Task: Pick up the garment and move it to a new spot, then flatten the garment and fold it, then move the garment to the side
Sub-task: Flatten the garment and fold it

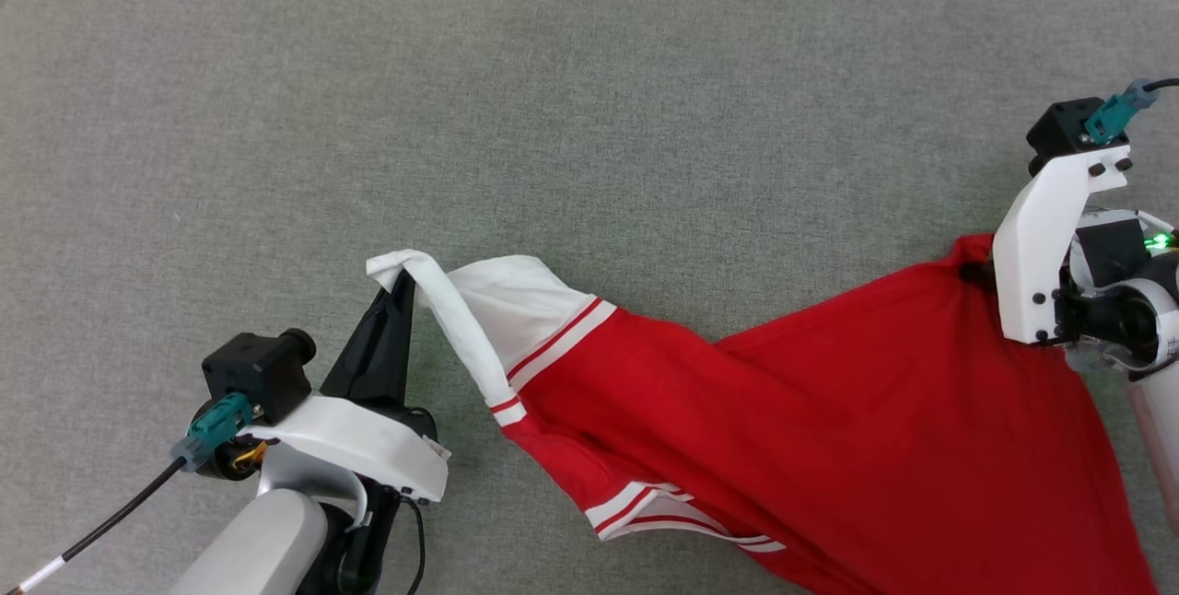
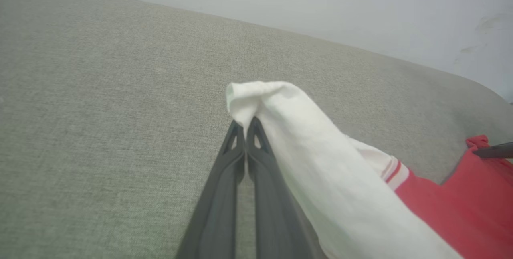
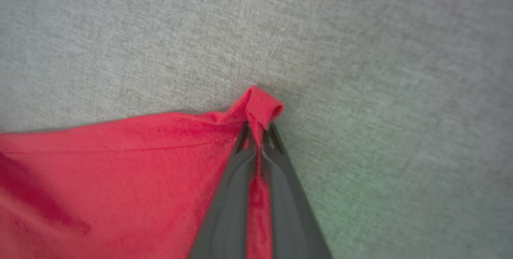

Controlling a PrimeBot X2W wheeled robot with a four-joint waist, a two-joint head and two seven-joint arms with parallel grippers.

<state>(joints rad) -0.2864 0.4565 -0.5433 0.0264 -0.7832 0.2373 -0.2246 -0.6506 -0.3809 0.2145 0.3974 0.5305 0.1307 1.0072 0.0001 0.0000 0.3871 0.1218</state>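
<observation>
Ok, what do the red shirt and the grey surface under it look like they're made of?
The garment looks like thin, soft, matte knit cloth, perhaps a synthetic jersey: it drapes, creases and curls at its pinched corners. The surface looks like matte grey-green woven upholstery cloth with a fine, speckled weave. What lies beneath it cannot be told.

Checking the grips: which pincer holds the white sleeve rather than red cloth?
The left pincer: it is shut on the garment's white sleeve, while the right pincer pinches a red corner.
</observation>
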